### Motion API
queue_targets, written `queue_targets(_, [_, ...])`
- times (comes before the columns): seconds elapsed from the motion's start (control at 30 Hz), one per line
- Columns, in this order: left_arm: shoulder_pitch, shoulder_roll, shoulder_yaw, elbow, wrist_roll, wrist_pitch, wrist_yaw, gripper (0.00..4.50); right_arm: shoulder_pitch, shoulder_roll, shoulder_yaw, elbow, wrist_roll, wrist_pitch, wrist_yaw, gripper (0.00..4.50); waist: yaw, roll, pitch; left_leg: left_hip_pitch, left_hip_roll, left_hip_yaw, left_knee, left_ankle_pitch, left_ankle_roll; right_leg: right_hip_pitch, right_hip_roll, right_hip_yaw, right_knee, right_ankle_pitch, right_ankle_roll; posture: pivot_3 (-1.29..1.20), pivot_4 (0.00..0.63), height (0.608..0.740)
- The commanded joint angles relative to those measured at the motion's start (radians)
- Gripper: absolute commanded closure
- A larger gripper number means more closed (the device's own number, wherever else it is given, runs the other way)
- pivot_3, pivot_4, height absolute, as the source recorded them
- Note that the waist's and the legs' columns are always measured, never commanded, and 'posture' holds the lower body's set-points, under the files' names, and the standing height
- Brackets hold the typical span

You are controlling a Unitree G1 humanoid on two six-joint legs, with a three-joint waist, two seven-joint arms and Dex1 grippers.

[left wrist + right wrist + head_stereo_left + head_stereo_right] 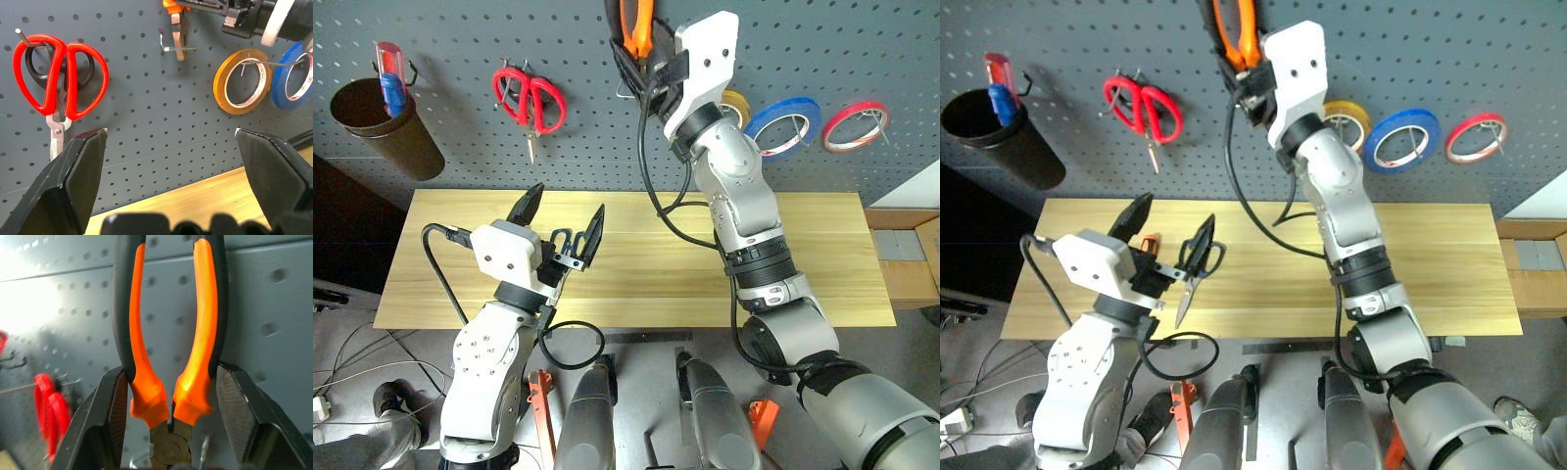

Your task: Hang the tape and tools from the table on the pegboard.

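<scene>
1. Well, the pegboard (pixel 460 39) is right in front of the right hand (pixel 170 377). If the hand pushes too far in, it could bump the board hard and knock things off their hooks.
2. The table (pixel 822 264) is far below the right hand. Anything that falls from up there could hit the wood and bounce onto the floor.
3. The left hand (pixel 568 203) is wide open and holds nothing. It hangs well above the table. If it drops down without care, it could shove the tools under it.
4. The right hand is squeezed shut on the pliers (pixel 203 333). One finger presses on each handle, low down near the joint. The handles stick up past the fingers, so the pliers could tip or slide out.
5. The dark-blue scissors (pixel 1197 266) lie on the table, under and behind the left hand's fingers. A bad grab could push them off the edge.
6. The blue tape (pixel 783 125) already hangs on the board, just to the right of the right hand. The arm could brush it off.
7. The little metal hook (pixel 172 48) is right by the nose of the pliers. If the hand lets go before the pliers catch on it, I think they will drop.
</scene>
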Motion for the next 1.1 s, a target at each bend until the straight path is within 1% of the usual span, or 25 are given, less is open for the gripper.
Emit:
queue_targets(0.03, [0.014, 0.002, 0.01, -0.046, -0.009, -0.016, -0.003, 0.0, 0.017, 0.011, 0.02, -0.093, 0.008, 0.032, 0.024, 2.37, 0.0, 0.0, 0.0, 0.0, 0.0, 0.0, 0.0, 0.0, 0.0, 0.0, 0.0, 0.0, 0.0, 0.0, 0.0, 0.02, 0.383, 0.74])
queue_targets(0.1, [0.015, 0.003, 0.01, -0.043, -0.009, -0.016, -0.003, 0.0, 0.023, 0.012, 0.02, -0.104, 0.007, 0.046, 0.025, 1.65, 0.0, 0.0, 0.0, 0.0, 0.0, 0.0, 0.0, 0.0, 0.0, 0.0, 0.0, 0.0, 0.0, 0.0, 0.0, 0.02, 0.383, 0.74])
queue_targets(0.13, [0.015, 0.003, 0.01, -0.043, -0.009, -0.016, -0.003, 0.0, 0.023, 0.013, 0.016, -0.106, 0.007, 0.051, 0.022, 1.43, -0.001, 0.0, 0.0, 0.0, 0.0, 0.0, 0.0, 0.0, 0.0, 0.0, 0.0, 0.0, 0.0, 0.0, 0.0, 0.02, 0.383, 0.74])
queue_targets(0.23, [0.015, 0.004, 0.013, -0.038, -0.009, -0.014, -0.003, 0.0, 0.019, 0.009, 0.008, -0.11, 0.002, 0.058, 0.015, 0.49, -0.002, 0.0, 0.0, 0.0, 0.0, 0.0, 0.0, 0.0, 0.0, 0.0, 0.0, 0.0, 0.0, 0.0, 0.0, 0.02, 0.383, 0.74])
queue_targets(0.27, [0.015, 0.005, 0.016, -0.033, -0.007, -0.014, -0.001, 0.0, 0.018, 0.007, 0.007, -0.113, 0.0, 0.061, 0.013, 0.11, -0.001, 0.0, 0.0, 0.0, 0.0, 0.0, 0.0, 0.0, 0.0, 0.0, 0.001, 0.0, 0.0, 0.0, 0.0, 0.02, 0.384, 0.74])
queue_targets(0.3, [0.015, 0.006, 0.019, -0.029, -0.006, -0.013, 0.0, 0.0, 0.017, 0.005, 0.007, -0.115, -0.002, 0.063, 0.012, 0.03, -0.001, 0.0, 0.0, 0.0, 0.0, 0.0, 0.0, 0.0, 0.0, 0.0, 0.001, 0.0, 0.001, 0.0, 0.0, 0.02, 0.385, 0.74])
queue_targets(0.43, [0.016, 0.004, 0.04, -0.004, -0.018, 0.022, 0.012, 0.0, 0.046, -0.015, 0.005, -0.186, -0.006, 0.096, 0.011, 0.03, 0.0, 0.0, 0.0, 0.0, 0.0, 0.0, 0.001, 0.0, 0.0, 0.0, 0.0, 0.0, 0.001, 0.0, 0.0, 0.02, 0.386, 0.74])
queue_targets(0.5, [0.025, 0.0, 0.061, 0.004, -0.035, 0.055, 0.017, 0.0, 0.095, -0.039, 0.007, -0.277, -0.001, 0.153, 0.018, 0.03, 0.0, 0.0, 0.0, 0.0, 0.0, 0.0, 0.0, 0.0, 0.0, 0.0, 0.0, 0.0, 0.0, 0.0, 0.0, 0.02, 0.388, 0.74])
queue_targets(0.6, [0.053, 0.013, 0.121, 0.025, -0.076, 0.135, 0.02, 0.0, 0.218, -0.094, 0.0, -0.489, 0.046, 0.294, 0.049, 0.03, 0.003, 0.0, 0.0, 0.0, 0.001, -0.001, 0.0, 0.0, 0.0, 0.001, 0.0, 0.0, 0.0, 0.0, 0.0, 0.02, 0.392, 0.74])
queue_targets(0.67, [0.078, 0.034, 0.144, 0.023, -0.096, 0.202, 0.012, 0.0, 0.277, -0.12, -0.007, -0.602, 0.093, 0.393, 0.064, 0.03, 0.002, 0.0, 0.0, 0.0, 0.001, -0.002, 0.0, 0.0, 0.0, 0.001, -0.001, 0.0, 0.0, 0.0, 0.0, 0.02, 0.392, 0.74])
queue_targets(0.7, [0.094, 0.03, 0.175, 0.026, -0.162, 0.298, 0.019, 0.0, 0.341, -0.156, -0.025, -0.7, 0.174, 0.504, 0.091, 0.03, 0.003, 0.0, 0.0, 0.0, 0.001, -0.002, 0.0, 0.0, 0.0, 0.001, -0.001, 0.0, 0.0, 0.0, 0.0, 0.01, 0.388, 0.74])
queue_targets(0.73, [0.104, 0.041, 0.192, 0.032, -0.196, 0.365, 0.016, 0.0, 0.393, -0.191, -0.043, -0.777, 0.232, 0.597, 0.107, 0.03, 0.002, 0.0, 0.0, 0.0, 0.001, -0.002, 0.0, 0.0, 0.0, 0.001, -0.001, 0.0, 0.0, 0.0, 0.0, 0.01, 0.387, 0.74])
queue_targets(0.77, [0.105, 0.052, 0.201, 0.045, -0.218, 0.413, 0.01, 0.0, 0.438, -0.226, -0.06, -0.837, 0.283, 0.679, 0.12, 0.03, 0.003, 0.0, 0.0, 0.0, 0.002, -0.003, 0.001, 0.0, 0.0, 0.002, -0.001, 0.0, 0.0, 0.0, 0.0, 0.0, 0.387, 0.74])
queue_targets(0.83, [0.071, 0.049, 0.222, 0.083, -0.256, 0.561, 0.053, 0.0, 0.512, -0.284, -0.077, -0.917, 0.37, 0.808, 0.142, 0.03, 0.002, 0.0, 0.0, 0.0, 0.002, -0.004, 0.001, 0.0, 0.0, 0.003, -0.001, -0.001, 0.0, 0.0, 0.0, -0.01, 0.392, 0.74])
queue_targets(0.9, [0.017, 0.082, 0.181, 0.144, -0.18, 0.68, 0.124, 0.0, 0.584, -0.347, -0.041, -0.97, 0.413, 0.892, 0.173, 0.03, 0.002, -0.001, -0.001, 0.001, 0.0, -0.004, 0.002, 0.001, 0.001, 0.003, -0.001, -0.001, 0.001, 0.0, 0.001, -0.01, 0.39, 0.74])
queue_targets(0.93, [-0.011, 0.098, 0.16, 0.174, -0.162, 0.724, 0.134, 0.0, 0.612, -0.361, -0.019, -0.979, 0.422, 0.915, 0.178, 0.03, 0.001, -0.001, -0.001, 0.001, -0.001, -0.004, 0.003, 0.001, 0.001, 0.004, 0.001, -0.002, 0.001, 0.0, 0.001, -0.01, 0.389, 0.74])
queue_targets(1.03, [-0.074, 0.127, 0.119, 0.235, -0.164, 0.779, 0.108, 0.0, 0.658, -0.372, 0.027, -0.986, 0.453, 0.952, 0.189, 0.03, -0.008, -0.002, -0.001, 0.002, 0.0, -0.004, 0.003, 0.002, 0.002, 0.004, 0.004, 0.0, 0.001, 0.0, 0.001, 0.0, 0.393, 0.74])
queue_targets(1.07, [-0.095, 0.131, 0.108, 0.263, -0.162, 0.787, 0.099, 0.0, 0.675, -0.375, 0.041, -0.991, 0.469, 0.952, 0.206, 0.03, -0.009, -0.002, -0.001, 0.002, 0.0, -0.003, 0.003, 0.002, 0.001, 0.003, 0.004, 0.0, 0.002, 0.0, 0.001, 0.0, 0.394, 0.74])
queue_targets(1.1, [-0.128, 0.136, 0.093, 0.315, -0.146, 0.795, 0.102, 0.0, 0.7, -0.382, 0.07, -0.986, 0.454, 0.92, 0.224, 0.03, -0.008, -0.002, -0.001, 0.003, 0.0, -0.003, 0.003, 0.002, 0.0, 0.003, 0.004, 0.001, 0.002, 0.0, 0.001, 0.0, 0.394, 0.74])
